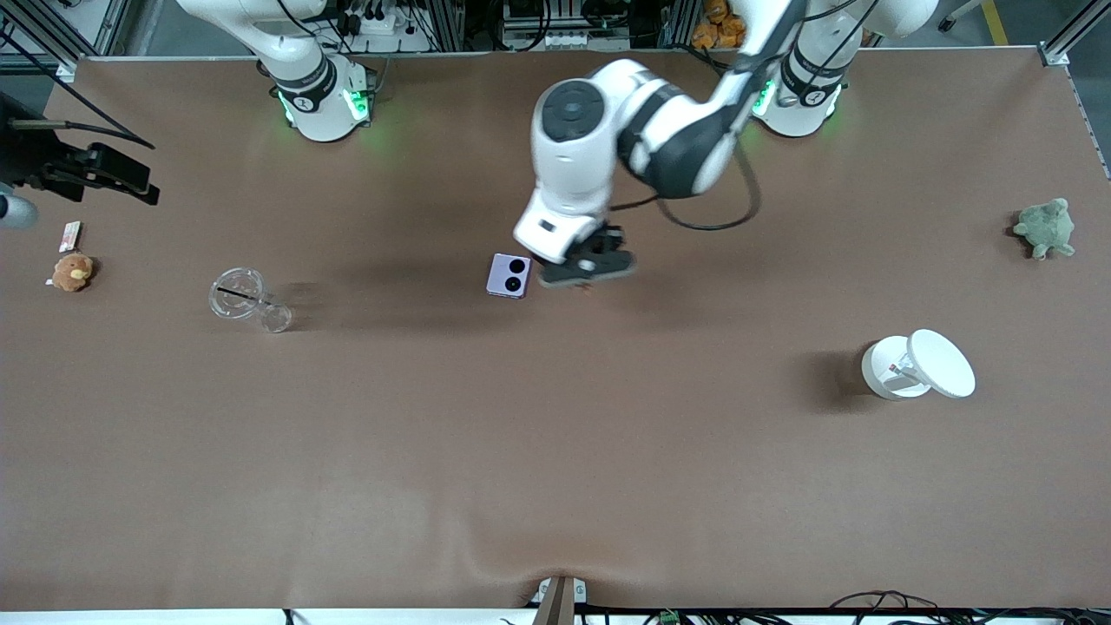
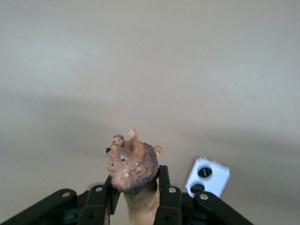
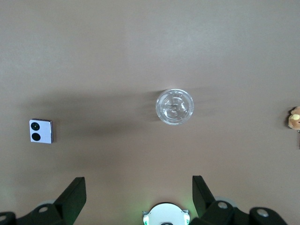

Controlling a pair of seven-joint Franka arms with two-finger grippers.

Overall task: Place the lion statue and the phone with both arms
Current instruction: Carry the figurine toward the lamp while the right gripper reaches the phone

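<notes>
The lion statue, a small reddish-brown figurine with a maned head, sits between the fingers of my left gripper, which is shut on its body. In the front view that gripper is well above the middle of the table, and the hand hides the statue. The lilac phone lies flat on the table below it, toward the right arm's end, camera lenses up. It also shows in both wrist views, as the phone and the phone. My right gripper hangs open and empty, high over the table.
A clear stemmed glass stands toward the right arm's end. An orange-brown plush and a small box lie at that table edge. At the left arm's end are a grey-green plush and a white round stand.
</notes>
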